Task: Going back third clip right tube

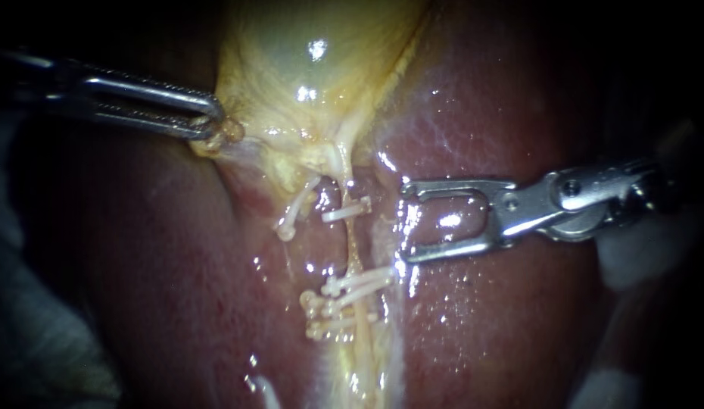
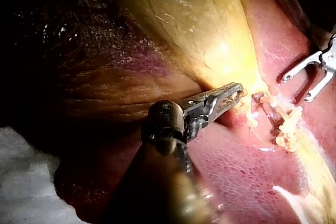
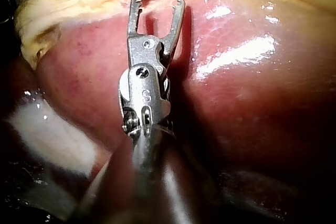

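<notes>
Two wide, empty jaws of our steel right instrument (image 1: 403,223) face the thin pale right tube (image 1: 355,242), lying crosswise ahead with its white clips (image 1: 352,286); our left instrument (image 1: 214,117) clamps yellow gallbladder (image 1: 291,68).

Dark surroundings — pale cloth (image 2: 23,182) at edges.

One small stamp (image 3: 145,96) on my right instrument (image 3: 157,2) — nothing else.

Wet red liver (image 1: 511,318) fills the scene; the yellow gallbladder (image 1: 306,76) lies on the liver, white cloth (image 2: 26,182) just beside the liver's edge.
</notes>
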Robot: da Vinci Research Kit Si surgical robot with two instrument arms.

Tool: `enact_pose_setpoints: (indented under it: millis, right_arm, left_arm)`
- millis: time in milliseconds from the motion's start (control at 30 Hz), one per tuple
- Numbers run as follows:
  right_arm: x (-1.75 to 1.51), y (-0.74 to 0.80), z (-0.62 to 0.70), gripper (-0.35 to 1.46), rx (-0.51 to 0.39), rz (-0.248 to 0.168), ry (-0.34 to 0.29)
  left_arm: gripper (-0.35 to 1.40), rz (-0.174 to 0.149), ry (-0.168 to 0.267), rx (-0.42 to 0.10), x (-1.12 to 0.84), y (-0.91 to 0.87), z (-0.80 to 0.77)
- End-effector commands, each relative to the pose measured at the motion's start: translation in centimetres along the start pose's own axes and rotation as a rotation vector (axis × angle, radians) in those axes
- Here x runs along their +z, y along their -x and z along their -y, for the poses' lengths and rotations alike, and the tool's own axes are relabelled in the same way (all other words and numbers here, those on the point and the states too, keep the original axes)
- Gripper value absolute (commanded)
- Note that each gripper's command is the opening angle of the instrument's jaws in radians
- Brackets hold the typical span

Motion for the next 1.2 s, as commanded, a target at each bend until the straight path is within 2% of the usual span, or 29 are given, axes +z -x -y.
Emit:
enact_pose_setpoints:
  millis: [33,233,400,633,833,1200]
  right_arm:
    - [-0.02,-0.04,0.01,0.5,0.003,-0.001,-0.002]
    - [-0.17,-0.24,0.09,0.5,-0.023,-0.004,-0.011]
    - [-0.26,-0.31,0.11,0.5,-0.031,-0.005,-0.016]
    - [-0.31,-0.3,0.12,0.5,-0.043,-0.006,-0.019]
    - [-0.32,-0.31,0.12,0.5,-0.043,-0.006,-0.02]
    - [-0.3,-0.31,0.12,0.5,-0.043,-0.006,-0.018]
  left_arm:
    - [-0.35,0.0,0.0,0.0,0.0,0.0,0.0]
    - [-0.35,0.0,0.0,0.0,0.0,0.0,0.01]
    - [-0.35,-0.003,-0.004,0.002,0.04,0.01,0.07]
    - [-0.35,-0.011,-0.016,0.009,0.28,0.06,0.23]
    - [-0.35,-0.009,-0.01,0.012,0.48,0.08,0.3]
    - [-0.35,-0.006,-0.005,0.013,0.46,0.08,0.32]
